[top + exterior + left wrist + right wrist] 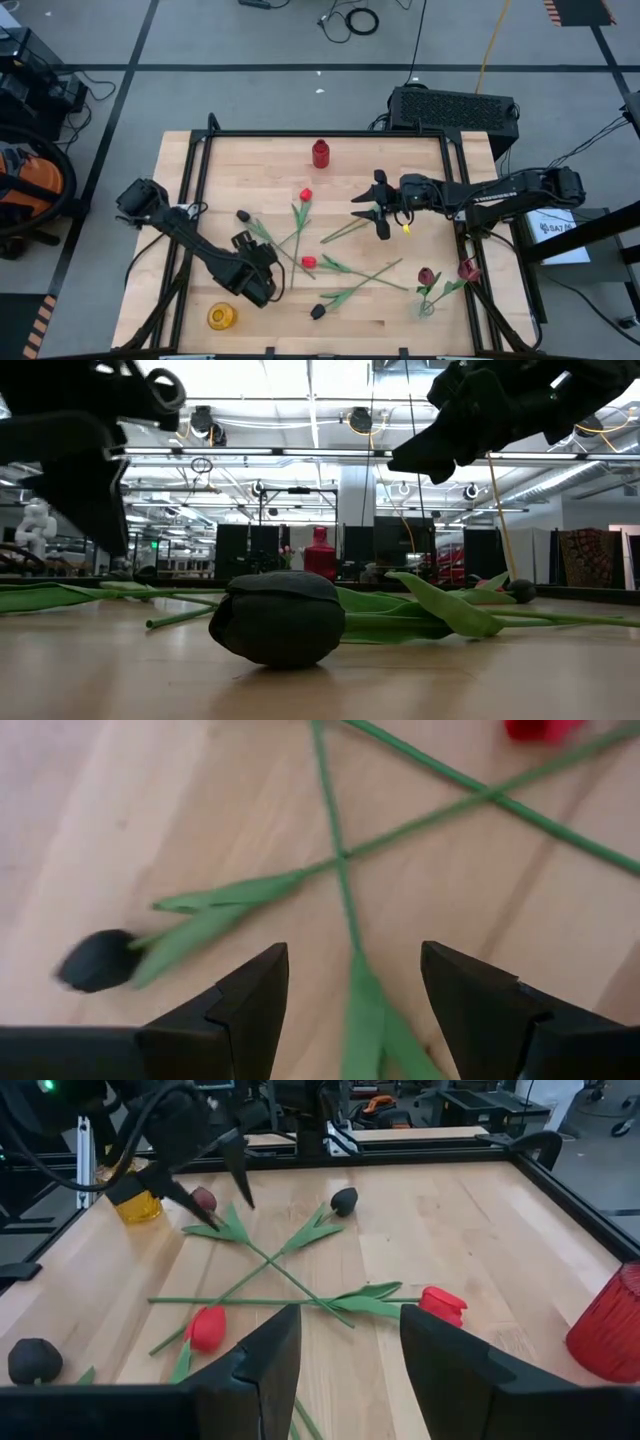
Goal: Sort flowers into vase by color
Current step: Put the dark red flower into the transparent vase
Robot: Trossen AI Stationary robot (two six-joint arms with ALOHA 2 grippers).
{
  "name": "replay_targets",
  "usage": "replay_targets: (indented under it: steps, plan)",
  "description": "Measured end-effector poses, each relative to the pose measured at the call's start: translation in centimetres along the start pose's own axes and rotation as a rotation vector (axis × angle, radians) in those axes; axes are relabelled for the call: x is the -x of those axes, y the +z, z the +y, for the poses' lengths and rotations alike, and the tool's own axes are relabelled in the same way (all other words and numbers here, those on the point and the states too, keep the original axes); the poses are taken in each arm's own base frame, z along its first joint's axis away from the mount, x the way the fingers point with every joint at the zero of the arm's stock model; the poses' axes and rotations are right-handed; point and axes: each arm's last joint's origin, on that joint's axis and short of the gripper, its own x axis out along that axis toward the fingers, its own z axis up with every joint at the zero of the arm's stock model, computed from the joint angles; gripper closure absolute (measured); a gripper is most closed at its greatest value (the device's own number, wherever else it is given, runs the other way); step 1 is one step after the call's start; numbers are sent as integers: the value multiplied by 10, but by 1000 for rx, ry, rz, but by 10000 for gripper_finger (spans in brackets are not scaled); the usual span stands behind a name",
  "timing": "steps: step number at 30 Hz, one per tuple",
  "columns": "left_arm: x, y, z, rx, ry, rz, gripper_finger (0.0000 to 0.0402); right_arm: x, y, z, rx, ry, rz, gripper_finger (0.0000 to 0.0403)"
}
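Observation:
Several tulips lie loose on the wooden table: two red heads, two black heads, their green stems crossing. My left gripper is open, low over the near left, its fingers on either side of a leafy green stem without touching it. A black head lies beside it. The right wrist view shows a dark red head under that gripper. My right gripper hangs open above the table's middle right, with nothing between its fingers.
A red vase stands at the far middle and a yellow vase at the near left. A clear vase at the near right holds two maroon tulips. A black rail frames the table.

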Motion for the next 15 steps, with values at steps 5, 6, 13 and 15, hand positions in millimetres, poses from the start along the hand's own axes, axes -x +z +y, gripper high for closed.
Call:
replay_targets:
  steps: [5,6,13,15]
  plan:
    - [-18,-12,3,2,-3,-12,187,0,-1,0,1,0,7,238]
    - [-21,-14,5,0,7,-12,191,0,-1,0,1,0,8,238]
    - [-43,-20,10,21,-33,-22,217,0,-4,0,-8,-1,37,238]
    - [-46,-19,11,21,-50,-29,224,0,-5,0,-13,-1,46,239]
